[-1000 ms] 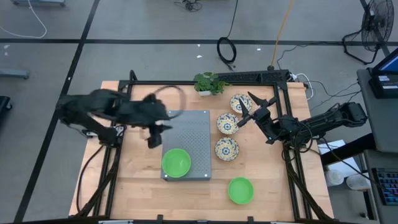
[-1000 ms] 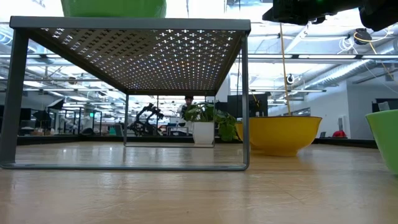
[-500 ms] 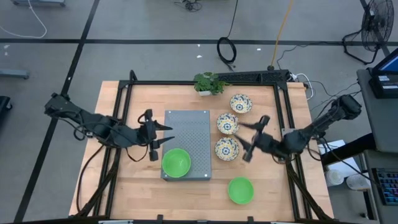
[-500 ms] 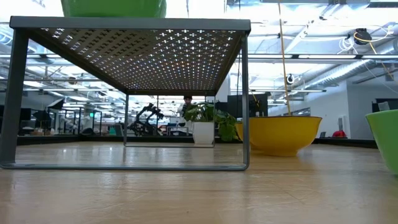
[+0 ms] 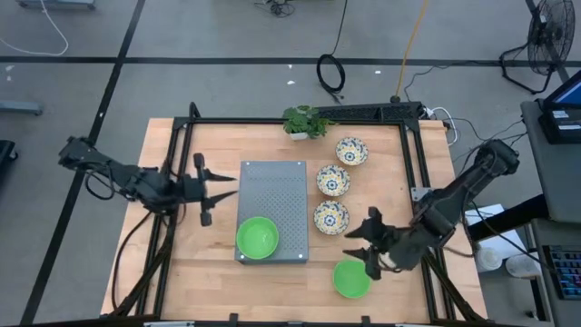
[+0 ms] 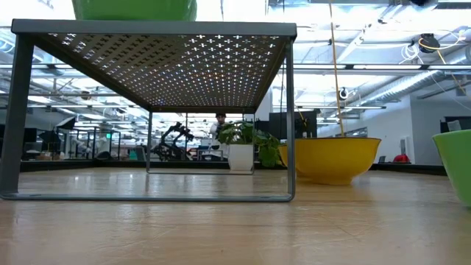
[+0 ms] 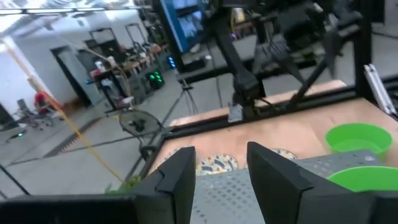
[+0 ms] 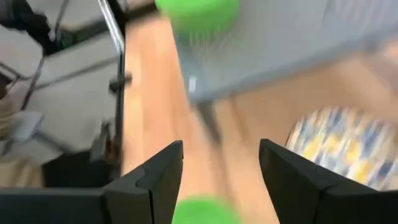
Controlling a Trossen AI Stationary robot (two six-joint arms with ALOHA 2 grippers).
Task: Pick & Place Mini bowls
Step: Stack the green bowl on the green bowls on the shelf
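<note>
Green bowls: one green mini bowl (image 5: 257,237) sits on the grey tray (image 5: 277,186), at its front corner on the left arm's side. A second green mini bowl (image 5: 350,278) sits on the bare wood near the front edge, off the tray.

Patterned bowls: three cream mini bowls with blue and yellow flowers stand in a row on the wood beside the tray, on the right arm's side. The back one (image 5: 351,151) is near the plant, the middle one (image 5: 332,181) is next, and the front one (image 5: 330,217) is nearest the second green bowl. They are close together but not stacked.

Bench: a light wood bench (image 5: 209,272) with a black frame around it.

Tray: grey metal with lots of little holes. From the low view it stands up on thin legs like a small table (image 6: 154,29).

Plant: a small green leafy plant (image 5: 302,120) in a white pot at the back edge.

Left end effector: it (image 5: 207,186) hangs just beside the tray, its two fingers apart, and it grips nothing.

Right end effector: it (image 5: 370,243) is well above the wood, just beside the second green bowl and near the front patterned bowl. Its fingers are spread and nothing is between them.

Room: a person (image 6: 220,122) stands far off behind the bench.
</note>
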